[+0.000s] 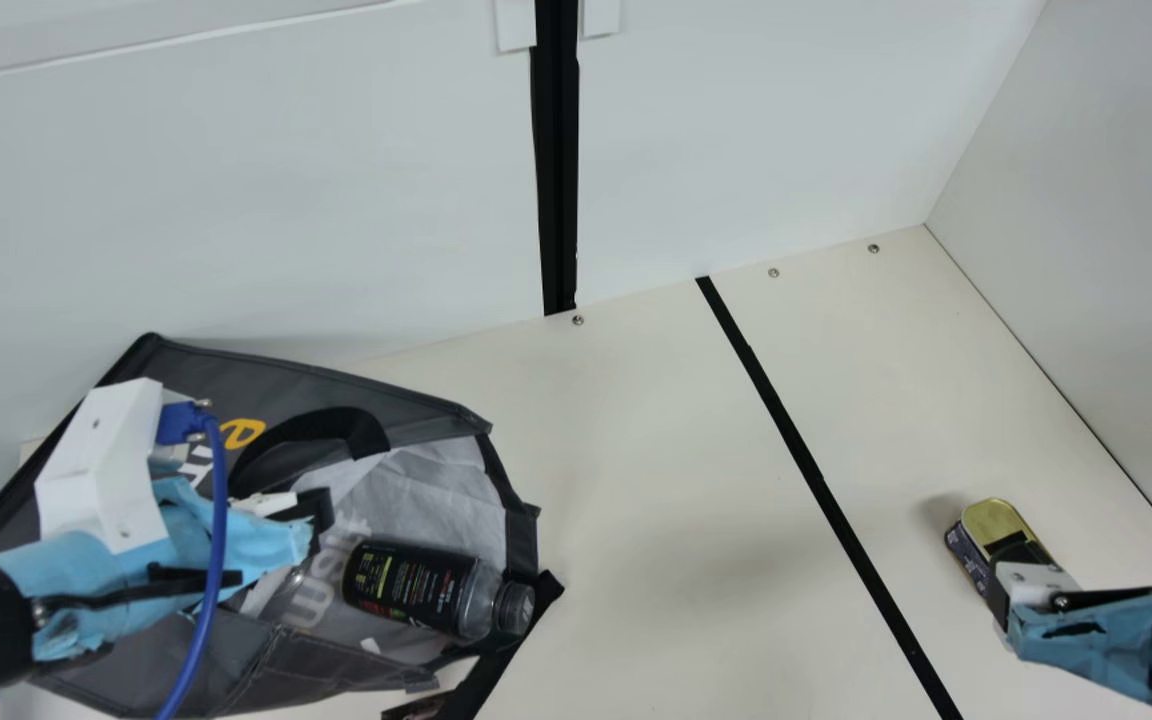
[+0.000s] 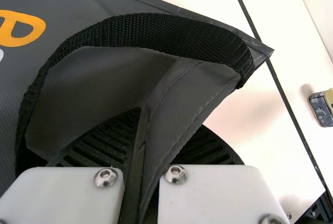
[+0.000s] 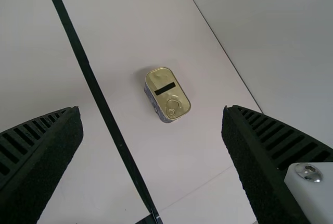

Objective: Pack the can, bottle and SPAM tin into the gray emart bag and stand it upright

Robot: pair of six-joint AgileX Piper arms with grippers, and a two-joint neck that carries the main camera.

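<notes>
Clock directions read from the middle of the main view.

Gray emart bag (image 1: 226, 370): 8 o'clock, slumped on its side on the bench (image 1: 636, 500), mouth toward 3 to 4 o'clock. Your left hand (image 2: 165, 125) is closed on a fold of its gray wall, just beside the black webbing handle (image 2: 156, 31).

Black-labelled bottle (image 1: 411, 585): 7 o'clock, lying on the bag's inner wall near the mouth, cap toward 3 to 4 o'clock. Count it as in, though only shallowly; it probably wants to settle deeper as you lift.

SPAM tin (image 1: 991, 520): 4 o'clock, out on the bench, well apart from the bag. Your right hand (image 3: 152, 110) is spread wide above it, gripping nothing.

Can: you cannot confirm it. A dark printed piece (image 1: 416, 708) cuts the edge between 6 and 7 o'clock, too little to identify. The can may be deeper in the bag; treat as unknown.

Tally: one item in, one plainly out, one uncertain. Left for you: pick and load the tin, account for the can, then stand the bag upright. Roughly halfway, at a guess.
</notes>
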